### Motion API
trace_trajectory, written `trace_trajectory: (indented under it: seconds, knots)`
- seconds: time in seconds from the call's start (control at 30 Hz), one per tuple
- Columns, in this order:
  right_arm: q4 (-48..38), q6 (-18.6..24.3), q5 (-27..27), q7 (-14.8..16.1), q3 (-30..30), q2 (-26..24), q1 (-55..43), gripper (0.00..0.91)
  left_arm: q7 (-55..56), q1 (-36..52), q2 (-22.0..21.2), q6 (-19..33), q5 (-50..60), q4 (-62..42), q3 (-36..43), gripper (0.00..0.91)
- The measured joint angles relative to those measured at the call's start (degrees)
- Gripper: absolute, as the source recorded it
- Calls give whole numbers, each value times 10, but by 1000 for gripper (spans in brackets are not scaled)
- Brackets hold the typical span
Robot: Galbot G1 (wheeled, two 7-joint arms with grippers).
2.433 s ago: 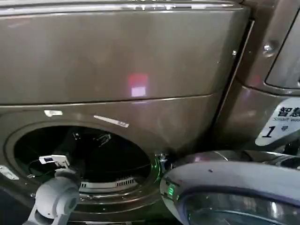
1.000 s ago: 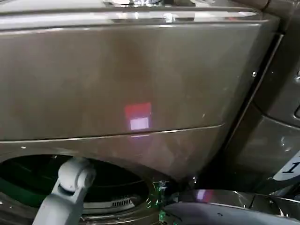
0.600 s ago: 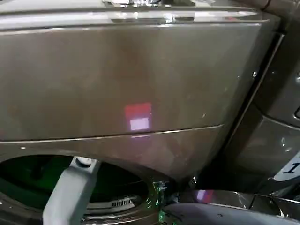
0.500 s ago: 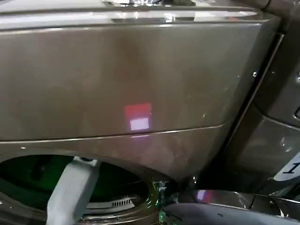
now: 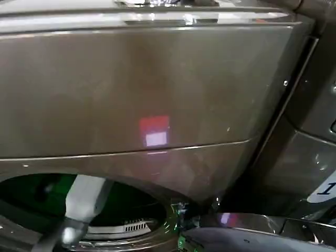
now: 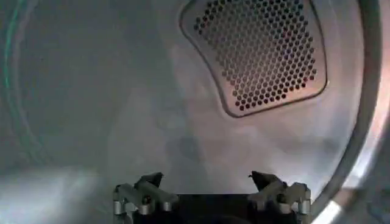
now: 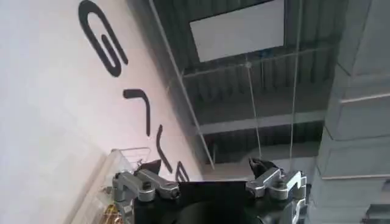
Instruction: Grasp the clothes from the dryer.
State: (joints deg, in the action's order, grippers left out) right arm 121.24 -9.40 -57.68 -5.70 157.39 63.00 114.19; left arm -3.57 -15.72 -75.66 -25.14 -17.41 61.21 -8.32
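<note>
The dryer is a brown-grey front-loader whose round porthole stands open at the lower left of the head view. My left arm reaches through that opening. Inside the drum, my left gripper is open, with bare grey drum wall between and beyond its fingers. A perforated metal panel lies on the drum's far side. The clothes are hidden from view. My right gripper is open and empty, held away from the machine and pointing up at a ceiling.
The dryer's silver-rimmed door hangs open at the lower right, beside the porthole. A neighbouring machine with a white sticker marked "1" stands at the right. A white wall with large dark letters is beside the right gripper.
The head view has tilted up since the earliest frame, so less of the porthole shows. The left arm has shifted within the opening, and its round joint now sits lower, near the rim.
</note>
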Motion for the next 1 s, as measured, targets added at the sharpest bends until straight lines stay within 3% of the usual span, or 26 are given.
trace_trajectory:
  seconds: [0.4,1.0]
  knots:
    - [1,0,-1,0,0,-1,1,907,-176,51,20,12,90,-69,52,907]
    - [0,0,2,2,-4,-2,-4,907,-407,151,3,112,239,-236,175,907]
